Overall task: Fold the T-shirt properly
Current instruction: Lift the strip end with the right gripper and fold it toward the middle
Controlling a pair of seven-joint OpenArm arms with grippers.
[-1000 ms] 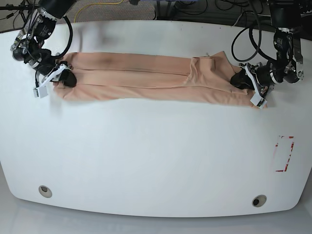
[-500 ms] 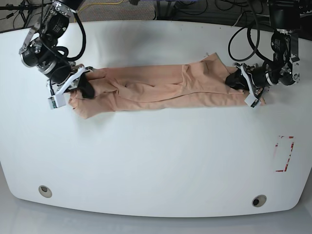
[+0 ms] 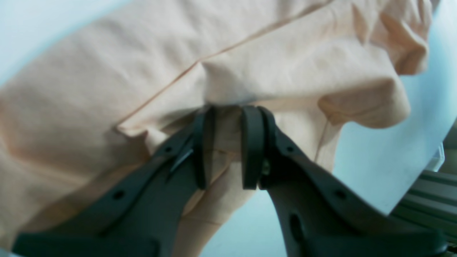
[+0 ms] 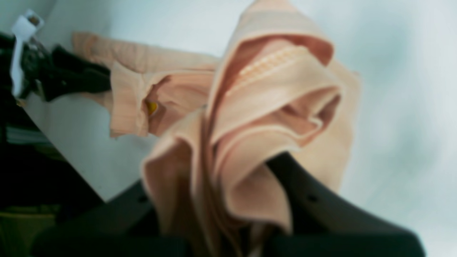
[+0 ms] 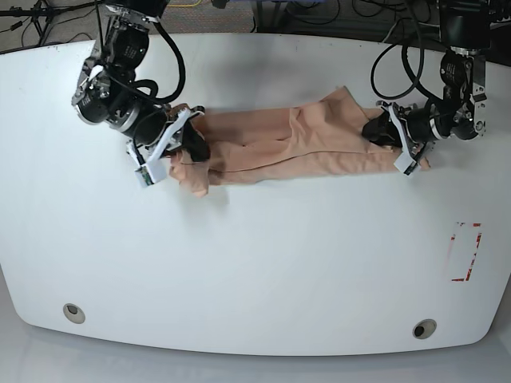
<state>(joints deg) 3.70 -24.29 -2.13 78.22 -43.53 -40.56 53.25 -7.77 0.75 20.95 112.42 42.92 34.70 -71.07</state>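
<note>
The peach T-shirt lies as a long, wrinkled strip across the far half of the white table. In the base view my right gripper is shut on its left end, which is raised and bunched, with a corner hanging down. The right wrist view shows that bunch of T-shirt gathered between my right gripper, and a small yellow emblem peeks out of a fold. My left gripper holds the right end. In the left wrist view its pads pinch a fold of the T-shirt.
A red-marked rectangle is on the table at the right. Two round holes sit near the front edge. Cables hang behind the table's far edge.
My right gripper has carried the shirt's left end rightward and lifted it, so the strip is shorter and more bunched. My left gripper has shifted slightly inward with its end.
</note>
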